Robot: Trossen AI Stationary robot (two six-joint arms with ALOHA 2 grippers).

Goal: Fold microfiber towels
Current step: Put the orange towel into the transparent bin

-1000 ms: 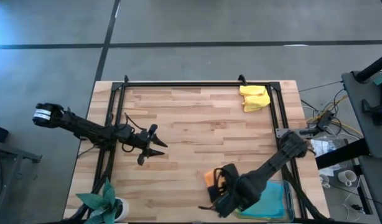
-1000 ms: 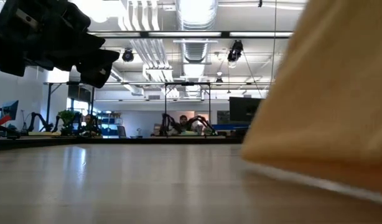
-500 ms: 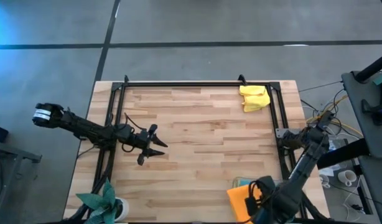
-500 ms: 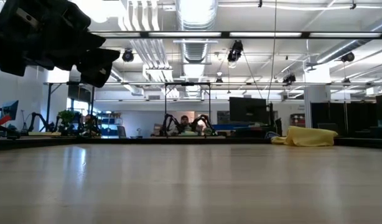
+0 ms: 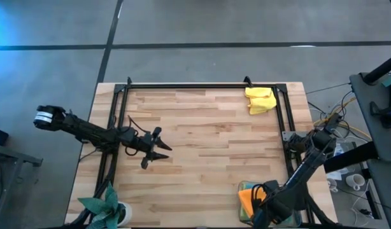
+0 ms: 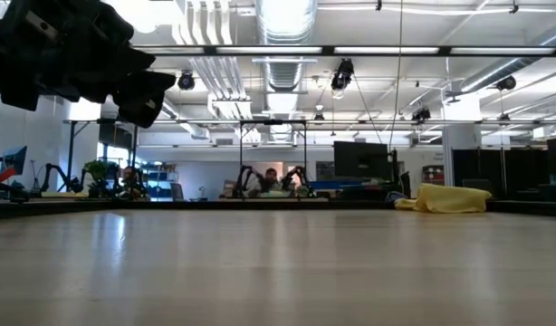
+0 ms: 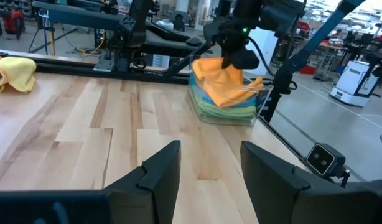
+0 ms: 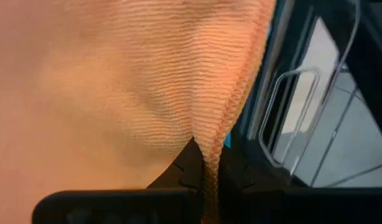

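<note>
Orange towel (image 5: 246, 201), earlier beside the tray (image 7: 253, 115), now over it, pinched in closed right gripper (image 5: 258, 205); left gripper (image 5: 158, 147) half-open, empty

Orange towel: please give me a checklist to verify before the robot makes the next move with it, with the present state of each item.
1. Right gripper has the orange towel pinched between shut jaws: ok.
2. Towel is over the clear tray, above the stack of folded towels: ok.
3. Towel lies flat on the stack: not ok; it hangs bunched from the jaws.
4. Towel is neatly folded: not ok.
5. Left gripper is well away, over the left part of the table, jaws apart and holding nothing: ok.
6. Yellow towel waits at the far right corner, crumpled, not folded: not ok.
</note>
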